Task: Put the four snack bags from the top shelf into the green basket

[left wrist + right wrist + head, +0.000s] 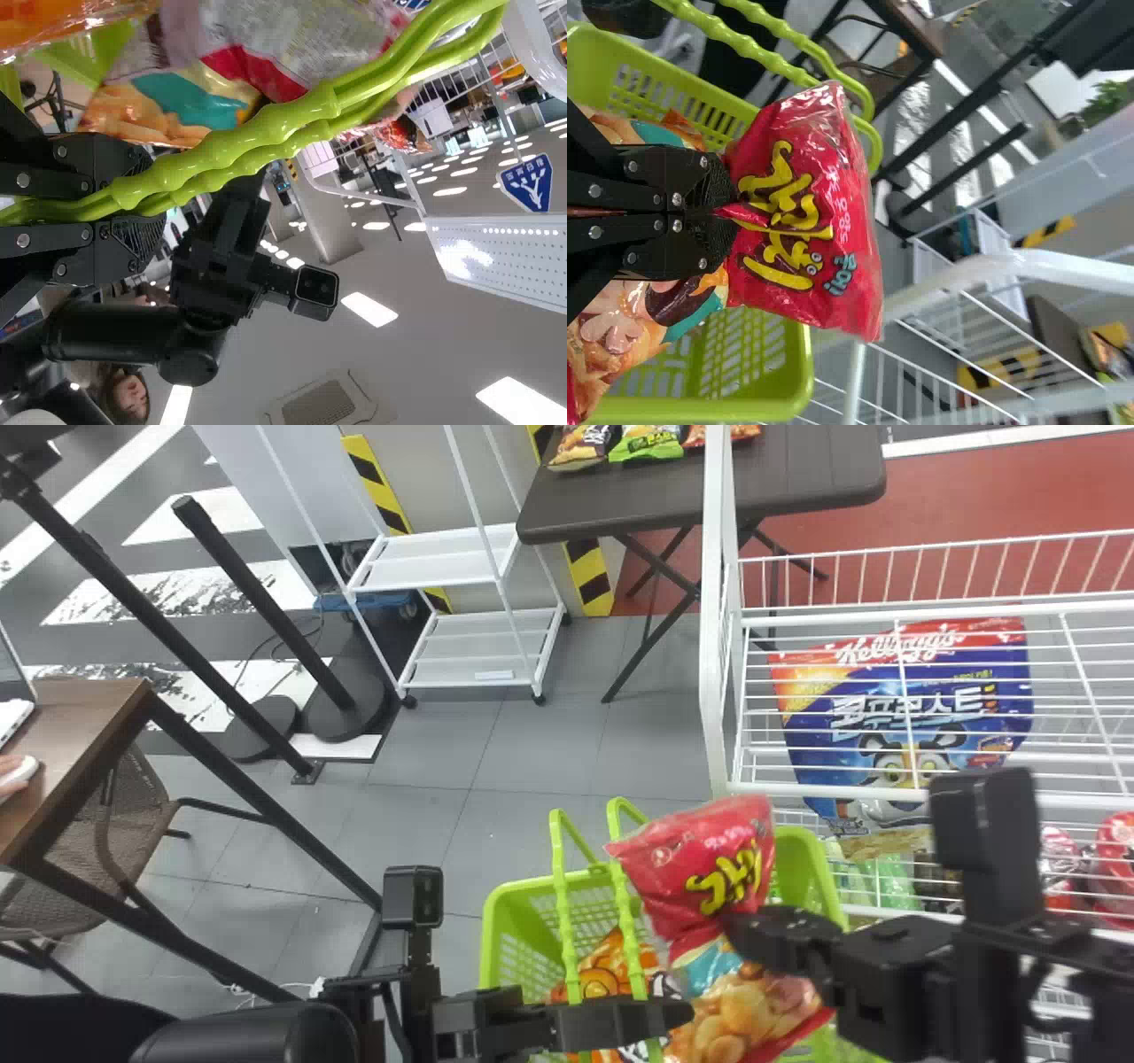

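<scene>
Two handles [306, 113] clamped in left gripper [675, 1012], red snack bag [700, 868] pinched in right gripper [740, 932]

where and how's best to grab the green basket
By both handles together, the left claw coming in crosswise from the robot's left, as it does now; they stand above the green basket's rim, side by side and slim, so one squeeze should catch both
</scene>
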